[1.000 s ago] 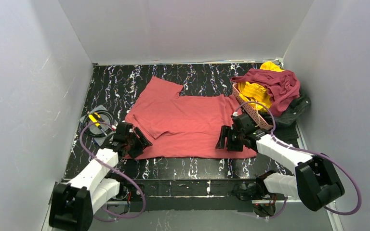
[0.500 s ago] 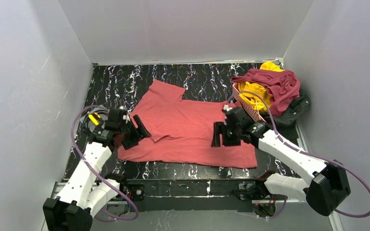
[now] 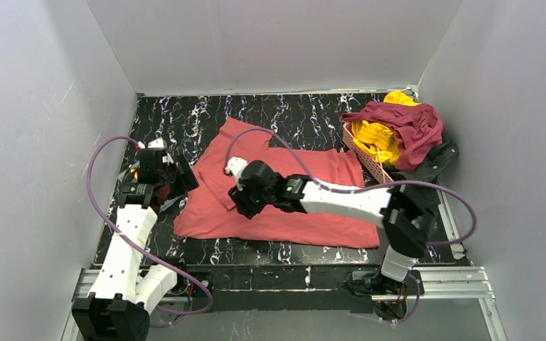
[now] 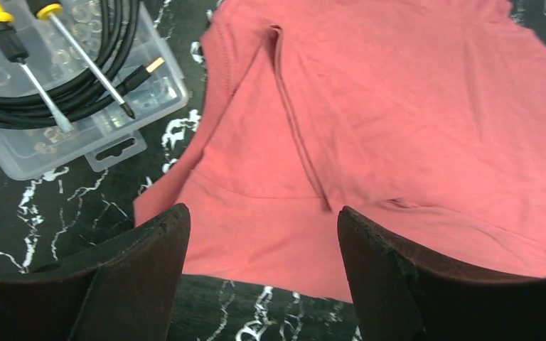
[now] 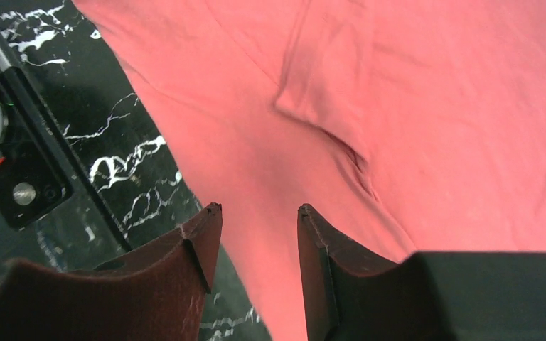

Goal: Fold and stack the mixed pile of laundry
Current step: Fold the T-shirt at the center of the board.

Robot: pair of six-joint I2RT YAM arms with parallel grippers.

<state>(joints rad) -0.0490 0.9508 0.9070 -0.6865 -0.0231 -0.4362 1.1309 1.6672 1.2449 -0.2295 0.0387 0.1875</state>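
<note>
Table: black with white wiggly lines, and white walls on three sides.
Red shirt: the salmon-red shirt lies spread out flat in the middle of the table. One sleeve sticks out at its far left corner. A small flap of cloth is folded over near its left edge.
Rest of the pile: in the far right corner. The dark maroon cloth lies on top. The bright yellow cloth is bunched up under it. The charcoal-black cloth peeks out on the right, by the wall.
Basket: the pink basket sits at the left side of that pile, and the yellow cloth is touching it.
Left claw: the left gripper is at the left edge of the red shirt. Its two fingers are wide apart and hold nothing. They do not touch the cloth.
Right claw: the right arm reaches across the red shirt from the right. The right gripper is over the left part of the shirt, near the folded flap. Its fingers are apart with a gap, and no cloth is pinched between them.
Box: a clear plastic box sits on the table just left of the red shirt. Two screwdrivers and a coil of black cable lie on top of it.
</note>
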